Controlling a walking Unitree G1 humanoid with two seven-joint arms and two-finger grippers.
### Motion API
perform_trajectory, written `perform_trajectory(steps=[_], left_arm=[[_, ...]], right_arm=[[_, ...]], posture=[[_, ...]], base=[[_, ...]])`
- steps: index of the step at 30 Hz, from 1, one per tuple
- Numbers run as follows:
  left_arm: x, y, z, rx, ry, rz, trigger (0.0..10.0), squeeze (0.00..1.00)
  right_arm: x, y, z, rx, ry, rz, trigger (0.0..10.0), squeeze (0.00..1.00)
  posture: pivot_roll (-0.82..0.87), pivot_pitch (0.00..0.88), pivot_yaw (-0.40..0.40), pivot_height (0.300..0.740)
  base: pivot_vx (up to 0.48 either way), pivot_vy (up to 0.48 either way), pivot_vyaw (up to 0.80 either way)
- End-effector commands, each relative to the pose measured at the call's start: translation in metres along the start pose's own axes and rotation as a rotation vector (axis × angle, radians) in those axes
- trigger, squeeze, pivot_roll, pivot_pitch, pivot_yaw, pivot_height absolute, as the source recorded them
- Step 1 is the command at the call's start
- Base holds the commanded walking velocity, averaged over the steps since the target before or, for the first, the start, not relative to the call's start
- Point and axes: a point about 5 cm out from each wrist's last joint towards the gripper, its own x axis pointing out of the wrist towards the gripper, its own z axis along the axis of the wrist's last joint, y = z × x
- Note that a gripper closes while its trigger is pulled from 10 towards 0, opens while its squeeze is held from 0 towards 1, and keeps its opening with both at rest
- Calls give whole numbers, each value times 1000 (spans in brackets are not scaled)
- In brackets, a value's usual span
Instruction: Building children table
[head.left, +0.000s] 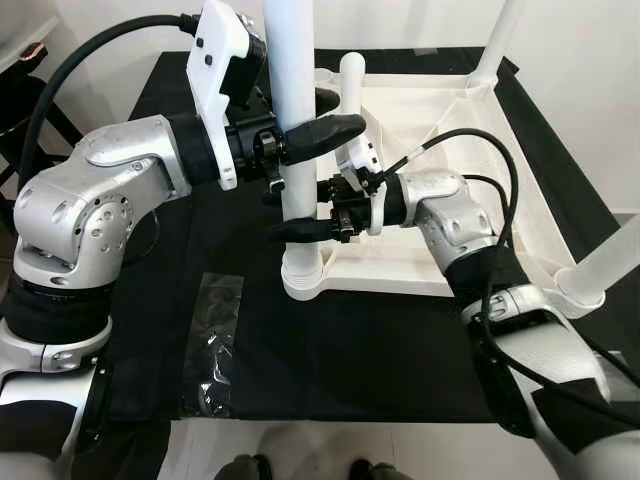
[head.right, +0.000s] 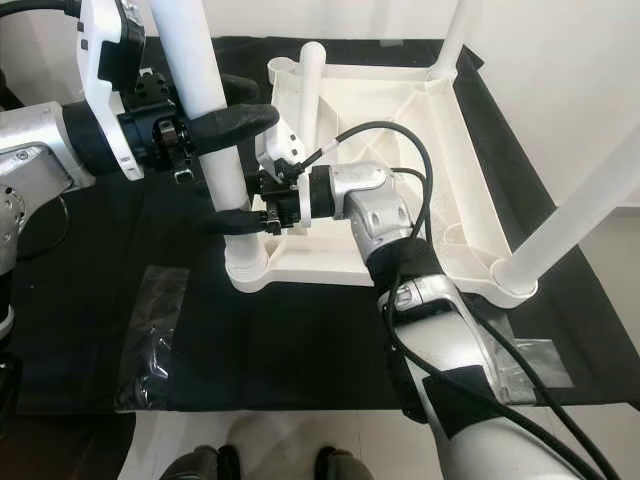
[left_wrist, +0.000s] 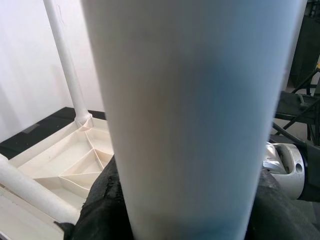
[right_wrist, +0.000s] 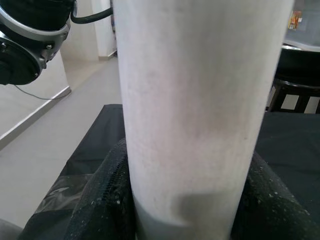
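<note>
White plastic children's table top (head.left: 420, 120) is lying upside down on a black cloth (head.left: 250, 340) spread over a table, its ribbed underside facing up. A white table leg (head.left: 296, 130) is standing upright in the near left corner socket (head.left: 303, 277) of the table top. The left gripper (head.left: 300, 135) is reaching in from the left and pinching this leg higher up, one black finger (head.left: 325, 128) wrapping across the front of the tube. The right gripper (head.left: 305, 228) is coming in from the right and clamping the same leg lower down, just above the socket, with a black finger (head.left: 300, 231) pressing on the tube's front. In both wrist views the white tube (left_wrist: 195, 115) is sitting tight between the dark finger pads (left_wrist: 100, 210), and the right wrist view shows the leg (right_wrist: 200, 110) close up with pads on either side. A loose leg (head.left: 351, 85) is lying along the left side of the table top, another leg (head.left: 497, 45) is rising at the far right corner, and a fourth leg (head.left: 605, 262) is slanting up from the near right corner. A strip of clear tape (head.left: 212, 345) is lying on the cloth near its front edge. Shoe tips (head.left: 300, 467) of a person are showing on the pale floor at the bottom edge.
</note>
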Motion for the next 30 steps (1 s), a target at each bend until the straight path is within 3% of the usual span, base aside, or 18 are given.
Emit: perform_trajectory(steps=[1,5,6,11,14,17,18,19,22,24,26,27,28,30], left_arm=[[5,-11,-7,12,44,-78,0,0],[6,-7,-6,-18,23,-46,0,0],[6,-7,-8,-22,35,-49,9765,1000],[7,-8,-9,-19,45,-55,10000,1000],[7,-4,-7,-14,35,-20,10000,1000],[7,-4,-7,-14,35,-21,10000,1000],[6,-3,-6,-1,42,-17,10000,0],[5,-3,-6,-1,42,-14,10000,0],[5,-3,-6,-4,41,-14,10000,0],[3,0,-5,2,37,7,10000,0],[3,0,-5,2,37,7,10000,0],[3,2,-5,0,35,18,10000,0],[3,4,-6,2,40,24,10000,0],[4,5,-7,3,47,23,10000,0]], right_arm=[[0,0,-1,-13,-6,-23,0,0],[-2,0,-2,-20,-25,-27,0,0],[-3,0,-1,-25,-30,-43,0,0],[-6,-3,0,-41,-34,-103,0,0],[-13,-4,1,-30,-31,-263,0,0],[-14,-4,1,-28,-27,-277,0,0],[-14,3,-4,5,-7,-349,0,0],[-11,13,-11,46,21,-436,0,0],[-10,16,-13,56,29,-458,0,0],[7,31,-37,196,30,-956,0,0],[7,31,-37,196,30,-956,0,0],[17,51,-54,236,64,-1064,0,0],[26,62,-59,241,69,-1096,0,0],[34,65,-60,231,59,-1058,0,0]], posture=[[92,180,12,740],[81,179,16,740],[73,181,16,740],[60,182,14,740],[47,186,10,740],[47,186,10,740],[26,194,-3,740],[25,193,-8,740],[25,193,-8,740],[25,198,-15,740],[25,198,-15,740],[40,200,2,740],[35,194,14,740],[36,186,13,740]], base=[[0,0,0],[0,0,0],[0,0,0],[0,0,0],[0,0,0],[0,0,0],[0,0,0],[0,0,0],[0,0,0],[0,0,0],[0,0,0],[0,0,0],[0,0,0],[0,0,0]])
